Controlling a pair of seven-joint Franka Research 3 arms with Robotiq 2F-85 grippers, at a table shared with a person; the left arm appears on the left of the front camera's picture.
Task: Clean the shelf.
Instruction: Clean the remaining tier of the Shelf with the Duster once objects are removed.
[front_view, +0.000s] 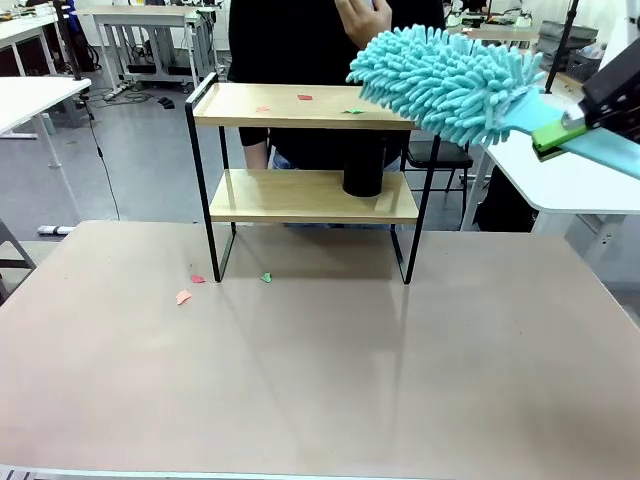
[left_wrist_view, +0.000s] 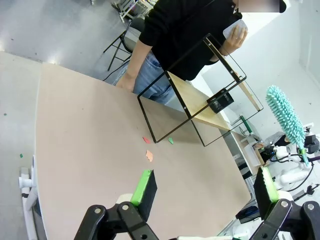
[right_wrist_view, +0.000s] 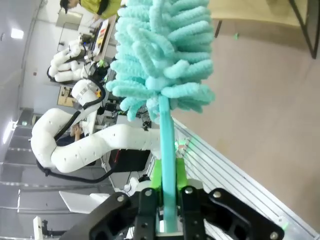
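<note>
The shelf (front_view: 300, 106) stands at the table's far middle, two light boards in a black frame. Small red, pink and green paper scraps (front_view: 304, 97) lie on its top board, and a black cup (front_view: 363, 170) stands on the lower one. My right gripper (front_view: 568, 130) is shut on the handle of a teal fluffy duster (front_view: 445, 78), whose head hovers over the top board's right end. In the right wrist view the duster handle (right_wrist_view: 167, 165) runs up from the right gripper (right_wrist_view: 167, 210). My left gripper (left_wrist_view: 205, 187) is open above the table, well short of the shelf (left_wrist_view: 200, 95).
More scraps (front_view: 183, 296) lie on the tan table (front_view: 320, 380) near the shelf's left foot. A person (front_view: 300, 40) in a black top stands right behind the shelf with one hand raised. White tables flank both sides.
</note>
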